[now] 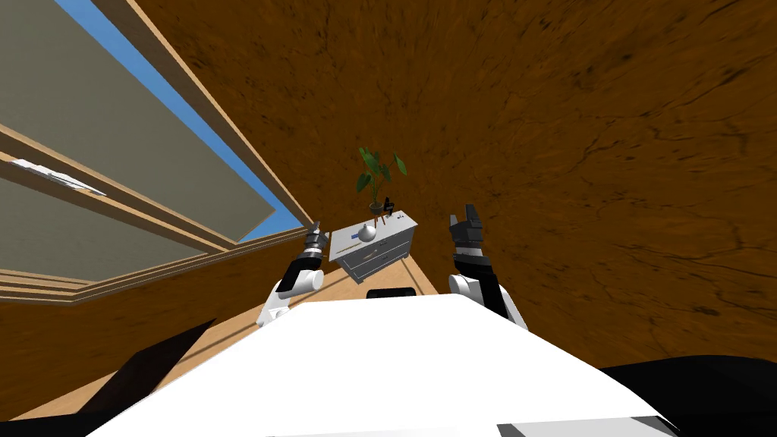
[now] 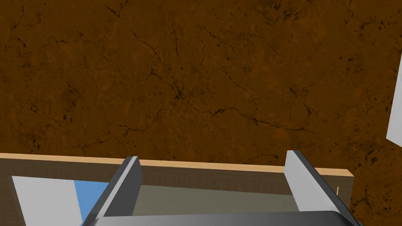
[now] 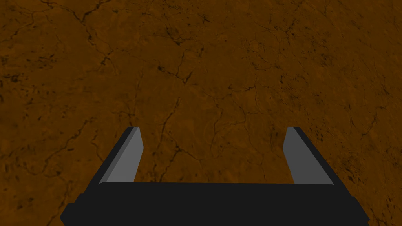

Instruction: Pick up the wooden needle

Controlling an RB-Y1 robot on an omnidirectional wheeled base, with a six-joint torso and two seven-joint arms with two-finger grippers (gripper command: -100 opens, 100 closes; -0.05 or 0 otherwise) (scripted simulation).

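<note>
Fingers spread wide on your left gripper (image 2: 214, 157) and right gripper (image 3: 212, 129), each holding nothing | one dresser (image 1: 379, 252) ahead, apart from both | on it: one plant (image 1: 377, 176), one white vase (image 1: 368, 233), one thin needle (image 1: 346, 246) near the dresser top's left corner

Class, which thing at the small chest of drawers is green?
The potted plant at the far side of the chest of drawers: it alone has green leaves; the round vessel is white, the small object dark.
</note>
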